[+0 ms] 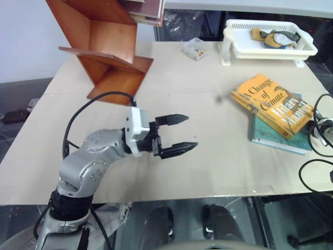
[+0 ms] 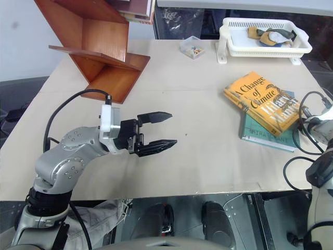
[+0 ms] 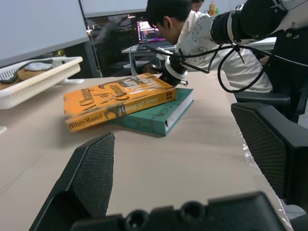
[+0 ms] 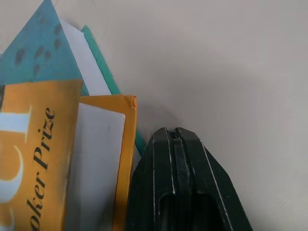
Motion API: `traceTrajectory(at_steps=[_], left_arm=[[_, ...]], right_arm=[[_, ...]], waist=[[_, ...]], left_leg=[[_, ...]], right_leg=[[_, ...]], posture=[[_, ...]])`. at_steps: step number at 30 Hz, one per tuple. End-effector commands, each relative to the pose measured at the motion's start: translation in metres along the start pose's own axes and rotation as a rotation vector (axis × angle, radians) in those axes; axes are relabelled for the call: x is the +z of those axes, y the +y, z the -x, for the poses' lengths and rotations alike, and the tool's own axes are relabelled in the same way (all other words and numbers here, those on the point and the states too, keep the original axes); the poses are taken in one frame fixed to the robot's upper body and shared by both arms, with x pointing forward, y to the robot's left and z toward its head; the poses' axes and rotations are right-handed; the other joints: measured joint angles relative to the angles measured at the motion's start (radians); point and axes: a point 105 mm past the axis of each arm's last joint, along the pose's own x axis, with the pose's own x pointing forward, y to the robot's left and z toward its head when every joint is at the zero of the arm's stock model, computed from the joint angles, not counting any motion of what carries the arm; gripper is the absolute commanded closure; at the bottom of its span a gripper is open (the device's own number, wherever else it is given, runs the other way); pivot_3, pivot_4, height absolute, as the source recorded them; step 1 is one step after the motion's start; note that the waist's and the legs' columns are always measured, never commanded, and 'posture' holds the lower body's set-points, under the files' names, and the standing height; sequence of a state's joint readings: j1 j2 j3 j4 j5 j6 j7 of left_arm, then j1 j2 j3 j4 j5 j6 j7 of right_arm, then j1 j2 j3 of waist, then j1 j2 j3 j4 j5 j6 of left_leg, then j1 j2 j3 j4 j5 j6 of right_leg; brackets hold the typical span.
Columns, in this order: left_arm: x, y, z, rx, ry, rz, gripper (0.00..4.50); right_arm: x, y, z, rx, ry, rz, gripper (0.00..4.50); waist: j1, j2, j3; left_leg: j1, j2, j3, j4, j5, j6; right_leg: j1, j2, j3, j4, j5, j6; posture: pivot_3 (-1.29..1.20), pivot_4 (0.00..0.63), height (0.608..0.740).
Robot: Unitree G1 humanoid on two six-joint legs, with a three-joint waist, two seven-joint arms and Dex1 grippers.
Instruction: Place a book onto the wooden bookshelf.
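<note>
Lying near the right edge of the table (image 1: 171, 94), the book (image 1: 271, 103) is resting slantwise on top of a thinner teal book (image 1: 276, 139), its orange-yellow cover facing up and its lettering reading "A Change of Climate". The right gripper (image 4: 177, 139) is sitting with its two black fingers pressed together, gripping nothing, its tip just beside the corner of the book and the teal book's edge, over bare tabletop. The left gripper (image 1: 177, 134) is hovering over the near middle of the table with its jaws spread wide and empty, pointing across toward the books and well apart from them. The wooden bookshelf (image 1: 101, 44) is standing at the far left corner of the table, its slanted reddish-brown panels zigzagging upward, with a few other books lying on an upper panel. A white slatted tray (image 1: 268, 39) is sitting at the far right corner, holding some small objects, and a small clear box (image 1: 194, 49) is lying at the far edge between shelf and tray. A person (image 3: 192, 29) is sitting beyond the right edge, seen from the left wrist.
</note>
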State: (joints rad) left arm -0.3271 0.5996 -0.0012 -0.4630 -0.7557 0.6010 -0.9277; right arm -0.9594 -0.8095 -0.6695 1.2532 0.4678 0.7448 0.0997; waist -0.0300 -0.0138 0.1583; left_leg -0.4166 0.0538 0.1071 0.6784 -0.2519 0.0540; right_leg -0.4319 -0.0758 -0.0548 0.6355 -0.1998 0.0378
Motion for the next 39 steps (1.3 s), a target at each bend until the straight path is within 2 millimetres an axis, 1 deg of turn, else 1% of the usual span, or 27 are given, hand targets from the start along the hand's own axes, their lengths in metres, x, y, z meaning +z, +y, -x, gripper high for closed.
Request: traceTrajectory(at_steps=[1,7,10,16,22,24,27,31,32,34,35,36,39], left_arm=[[0.010,-0.004,0.002,-0.006,-0.027,-0.042,0.00],[0.009,-0.003,0.003,-0.003,-0.027,-0.044,0.00],[0.009,-0.003,0.003,-0.002,-0.026,-0.045,0.00],[0.010,-0.004,0.002,-0.004,-0.027,-0.048,0.00],[0.010,-0.004,0.002,-0.005,-0.026,-0.049,0.00],[0.010,-0.004,0.002,-0.005,-0.024,-0.050,0.00],[0.010,-0.004,0.003,-0.004,-0.023,-0.049,0.00],[0.009,-0.003,0.003,0.000,-0.022,-0.048,0.00],[0.009,-0.003,0.004,0.002,-0.023,-0.048,0.00],[0.009,-0.002,0.004,0.005,-0.024,-0.047,0.00],[0.009,-0.001,0.004,0.006,-0.025,-0.046,0.00],[0.008,-0.001,0.003,0.005,-0.026,-0.046,0.00],[0.008,0.000,0.002,0.003,-0.030,-0.047,0.00]], right_arm=[[-0.003,0.019,0.001,0.080,0.043,0.043,4.46],[-0.014,0.027,-0.001,0.124,0.088,0.070,4.46],[-0.023,0.035,-0.002,0.164,0.130,0.088,4.46],[-0.047,0.050,-0.004,0.240,0.233,0.109,4.46],[-0.064,0.060,-0.002,0.298,0.302,0.129,4.46],[-0.068,0.062,-0.001,0.312,0.320,0.134,4.46],[-0.073,0.060,0.002,0.316,0.342,0.146,4.46],[-0.073,0.056,0.016,0.329,0.362,0.184,4.46],[-0.073,0.056,0.025,0.334,0.367,0.218,4.46],[-0.073,0.054,0.043,0.321,0.359,0.342,4.46],[-0.072,0.060,0.054,0.345,0.359,0.369,4.46],[-0.066,0.067,0.063,0.367,0.329,0.382,4.46],[-0.050,0.087,0.082,0.419,0.243,0.403,4.46]], waist=[[-0.005,0.000,0.000],[-0.011,0.000,0.000],[-0.012,0.000,0.000],[-0.013,0.000,0.000],[-0.013,0.000,0.000],[-0.013,0.000,0.000],[-0.011,0.000,0.000],[-0.007,0.000,0.000],[-0.005,0.000,0.000],[-0.001,0.000,0.000],[0.005,0.000,0.000],[0.009,0.001,0.000],[0.009,0.002,0.001]], left_leg=[[0.000,0.000,0.000,0.000,0.000,0.000],[0.001,0.001,0.000,0.000,0.000,0.000],[0.001,0.001,0.001,0.000,0.000,0.000],[0.002,0.002,0.001,0.000,0.000,0.000],[0.002,0.003,0.002,0.000,0.000,0.000],[0.002,0.003,0.002,0.000,0.000,0.000],[0.002,0.003,0.002,0.000,0.000,0.000],[0.002,0.003,0.001,0.000,0.000,0.000],[0.001,0.003,0.001,0.000,0.000,0.000],[0.001,0.003,0.001,0.000,0.000,0.000],[0.001,0.003,0.000,-0.001,0.000,0.000],[0.001,0.003,0.000,-0.001,0.000,0.000],[0.001,0.002,0.002,-0.001,0.000,0.000]], right_leg=[[0.000,0.000,0.000,0.000,0.000,0.000],[0.000,0.001,0.000,0.000,0.000,0.000],[0.000,0.002,0.001,0.000,0.000,0.000],[0.000,0.003,0.002,0.001,0.000,0.000],[0.000,0.003,0.002,0.001,0.000,0.000],[0.000,0.003,0.003,0.001,0.000,0.000],[0.000,0.003,0.002,0.001,0.000,0.000],[0.000,0.003,0.002,0.001,0.000,0.000],[0.000,0.003,0.002,0.001,0.000,0.000],[0.000,0.002,0.001,0.001,0.000,0.000],[-0.001,0.002,0.001,0.001,0.000,-0.001],[-0.001,0.002,0.001,0.002,0.000,-0.001],[-0.002,0.002,0.003,0.002,0.000,0.000]], posture=[[0.00,0.150,0.740],[0.00,0.150,0.740],[0.00,0.150,0.740],[0.00,0.150,0.740],[0.00,0.150,0.740],[0.00,0.150,0.740],[0.00,0.150,0.740],[0.00,0.150,0.740],[0.00,0.150,0.740],[0.00,0.150,0.740],[0.00,0.150,0.740],[0.00,0.150,0.740],[0.00,0.150,0.740]])
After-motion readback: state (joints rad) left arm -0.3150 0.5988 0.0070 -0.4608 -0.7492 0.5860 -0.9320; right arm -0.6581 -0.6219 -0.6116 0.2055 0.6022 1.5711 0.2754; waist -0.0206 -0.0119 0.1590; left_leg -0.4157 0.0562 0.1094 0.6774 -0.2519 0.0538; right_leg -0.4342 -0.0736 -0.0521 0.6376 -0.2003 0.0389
